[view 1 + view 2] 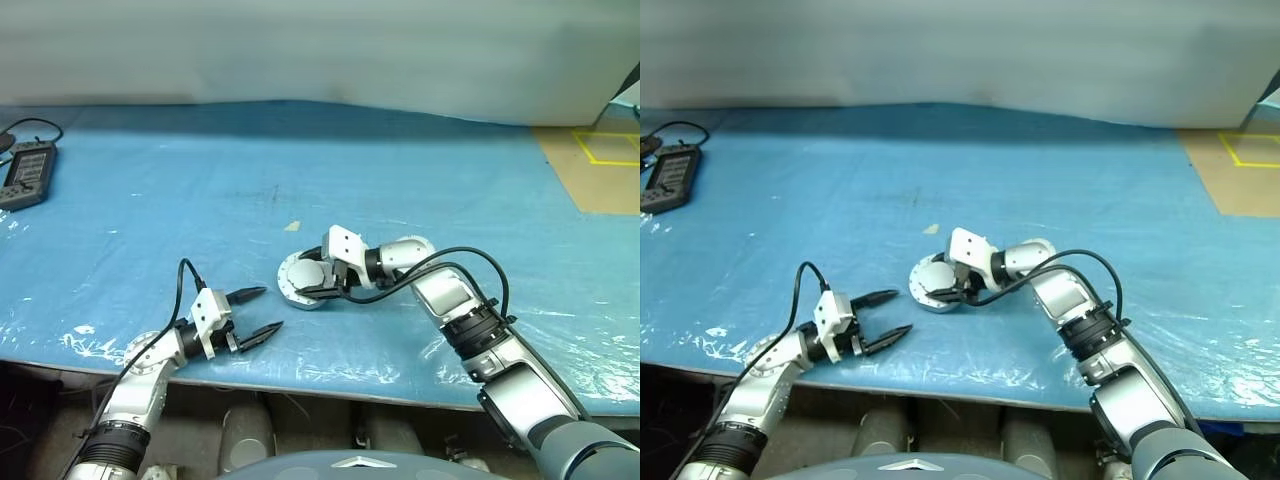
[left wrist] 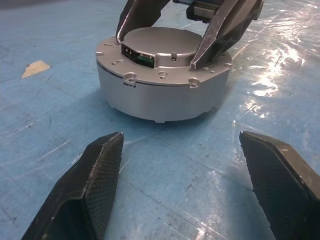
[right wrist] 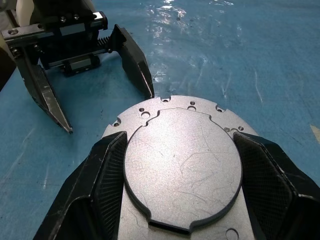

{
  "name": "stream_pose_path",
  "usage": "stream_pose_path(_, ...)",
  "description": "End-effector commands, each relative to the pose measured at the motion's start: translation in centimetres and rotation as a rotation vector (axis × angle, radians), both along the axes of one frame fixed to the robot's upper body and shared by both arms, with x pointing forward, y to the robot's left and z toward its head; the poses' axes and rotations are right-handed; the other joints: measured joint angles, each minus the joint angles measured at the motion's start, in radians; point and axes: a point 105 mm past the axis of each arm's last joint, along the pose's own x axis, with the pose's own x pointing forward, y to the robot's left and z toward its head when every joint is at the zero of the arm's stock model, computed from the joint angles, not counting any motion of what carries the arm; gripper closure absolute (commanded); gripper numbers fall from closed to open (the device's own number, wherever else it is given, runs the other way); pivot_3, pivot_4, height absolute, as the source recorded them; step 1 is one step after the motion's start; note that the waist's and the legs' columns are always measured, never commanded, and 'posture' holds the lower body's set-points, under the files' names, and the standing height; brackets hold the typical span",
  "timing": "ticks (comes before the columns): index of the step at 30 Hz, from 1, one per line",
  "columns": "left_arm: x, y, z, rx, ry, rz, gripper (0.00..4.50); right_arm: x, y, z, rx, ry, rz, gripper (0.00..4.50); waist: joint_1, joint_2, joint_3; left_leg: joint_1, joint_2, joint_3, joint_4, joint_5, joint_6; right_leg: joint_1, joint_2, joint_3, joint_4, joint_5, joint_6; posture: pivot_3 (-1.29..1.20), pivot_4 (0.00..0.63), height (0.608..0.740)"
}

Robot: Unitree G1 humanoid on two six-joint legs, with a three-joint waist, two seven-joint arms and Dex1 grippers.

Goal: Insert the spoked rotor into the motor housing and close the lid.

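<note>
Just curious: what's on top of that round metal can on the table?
A flat silver lid tops the can; the right claw straddles it. Whatever is inside is covered.

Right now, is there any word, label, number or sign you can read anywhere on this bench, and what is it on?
No text can be read.
Handheld device at the far left of the table: rows of buttons, markings too small to read.
Motor housing and its lid: bare metal, no lettering seen.
Yellow lines on the brown panel at the far right: markings only, no letters.
</note>
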Motion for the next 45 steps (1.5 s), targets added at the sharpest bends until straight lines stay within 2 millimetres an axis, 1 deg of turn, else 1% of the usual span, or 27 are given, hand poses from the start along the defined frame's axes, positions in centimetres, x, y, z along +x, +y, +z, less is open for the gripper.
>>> stream_pose_path(1, 1.1, 0.9, 1.5, -0.054, -0.005, 0.070, 0.61, -0.1, -1.5, -2.7, -0.108, 0.058, -0.035, 1.24, 0.000, 0.000, 0.000, 0.000, 0.000, 0.000, 0.000, 0.000, 0.000, 0.000, 0.000, 0.000, 0.000, 0.000, 0.000, 0.00, 0.150, 0.740)
stream_pose_path(5, 2.5, 1.2, 3.3, -0.153, -0.011, 0.127, 0.61, 0.0, -1.7, -2.7, -0.113, 0.056, -0.037, 1.24, 0.002, -0.001, -0.001, 0.000, 0.000, 0.000, 0.000, 0.000, 0.000, 0.000, 0.000, 0.000, 0.001, 0.000, 0.000, 0.00, 0.150, 0.740)
stream_pose_path(8, 2.9, 1.1, 3.9, -0.167, -0.014, 0.120, 1.22, 0.0, -1.6, -2.7, -0.114, 0.054, -0.039, 1.27, 0.001, -0.002, -0.001, 0.000, 0.000, 0.000, 0.000, 0.000, 0.000, 0.000, 0.000, 0.000, 0.000, 0.000, 0.000, 0.00, 0.150, 0.740)
stream_pose_path(10, 2.8, 0.7, 4.1, -0.164, -0.019, 0.096, 1.83, 0.0, -1.6, -2.7, -0.113, 0.052, -0.041, 1.27, 0.001, -0.002, -0.001, 0.000, 0.000, 0.000, 0.000, 0.000, 0.000, 0.000, 0.000, 0.000, 0.000, 0.000, 0.000, 0.00, 0.150, 0.740)
stream_pose_path(17, 2.6, -0.2, 4.2, -0.157, -0.017, 0.040, 4.34, 0.1, -1.8, -2.7, -0.109, 0.046, -0.053, 1.27, 0.001, -0.002, -0.001, 0.000, 0.000, 0.000, 0.000, 0.000, 0.000, 0.000, 0.000, 0.000, 0.000, 0.000, 0.000, 0.00, 0.150, 0.740)
stream_pose_path(18, 2.6, -0.3, 4.2, -0.159, -0.015, 0.033, 4.43, 0.1, -1.8, -2.7, -0.109, 0.045, -0.055, 1.27, 0.001, -0.002, -0.001, 0.000, 0.000, 0.000, 0.000, 0.000, 0.000, 0.000, 0.000, 0.000, 0.000, 0.000, 0.000, 0.00, 0.150, 0.740)
stream_pose_path(24, 2.7, -0.9, 4.6, -0.174, -0.019, 0.016, 4.43, 0.1, -1.8, -2.6, -0.105, 0.040, -0.061, 1.27, 0.001, -0.002, -0.001, 0.000, 0.000, 0.000, 0.000, 0.000, 0.000, 0.000, 0.000, 0.000, 0.000, 0.000, 0.000, 0.00, 0.150, 0.740)
stream_pose_path(28, 2.4, -1.3, 4.3, -0.172, 0.013, -0.017, 4.43, 0.2, -1.9, -2.6, -0.104, 0.037, -0.064, 1.27, 0.001, -0.002, -0.001, 0.000, 0.000, 0.000, 0.000, 0.000, 0.000, 0.000, 0.000, 0.000, 0.000, 0.000, 0.000, 0.00, 0.150, 0.740)
stream_pose_path(32, 1.5, -1.5, 3.1, -0.108, 0.040, -0.056, 4.43, 0.2, -2.0, -2.6, -0.106, 0.035, -0.066, 1.27, 0.001, -0.002, -0.001, 0.000, 0.000, 0.000, 0.000, 0.000, 0.000, 0.000, 0.000, 0.000, 0.000, 0.000, 0.000, 0.00, 0.150, 0.740)
stream_pose_path(36, 1.3, -1.4, 1.9, -0.049, 0.051, -0.057, 4.43, 0.2, -2.0, -2.5, -0.107, 0.033, -0.067, 1.27, 0.003, -0.002, -0.001, 0.000, 0.000, 0.000, 0.000, 0.000, 0.000, 0.001, 0.000, 0.000, -0.001, 0.000, 0.001, 0.00, 0.150, 0.740)
stream_pose_path(38, 1.2, -1.5, 1.2, -0.010, 0.051, -0.066, 4.43, 0.2, -2.0, -2.4, -0.104, 0.030, -0.066, 1.27, 0.003, -0.002, -0.001, 0.000, 0.000, -0.001, 0.000, 0.000, 0.000, 0.001, -0.001, 0.000, -0.001, -0.002, 0.004, 0.00, 0.150, 0.740)
stream_pose_path(41, 1.3, -1.5, 1.0, -0.006, 0.044, -0.057, 4.43, 0.2, -2.0, -2.3, -0.102, 0.028, -0.067, 1.27, 0.003, -0.002, -0.001, 0.000, 0.000, -0.001, 0.000, 0.000, 0.000, 0.001, -0.001, 0.000, -0.001, -0.003, 0.006, 0.00, 0.150, 0.740)
stream_pose_path(45, 1.6, -1.5, 0.8, -0.003, 0.037, -0.048, 4.43, 0.2, -2.1, -2.3, -0.103, 0.027, -0.068, 1.27, 0.004, -0.002, -0.001, 0.000, -0.001, -0.001, 0.000, 0.000, 0.000, 0.001, -0.001, 0.000, -0.001, -0.003, 0.004, 0.00, 0.150, 0.740)
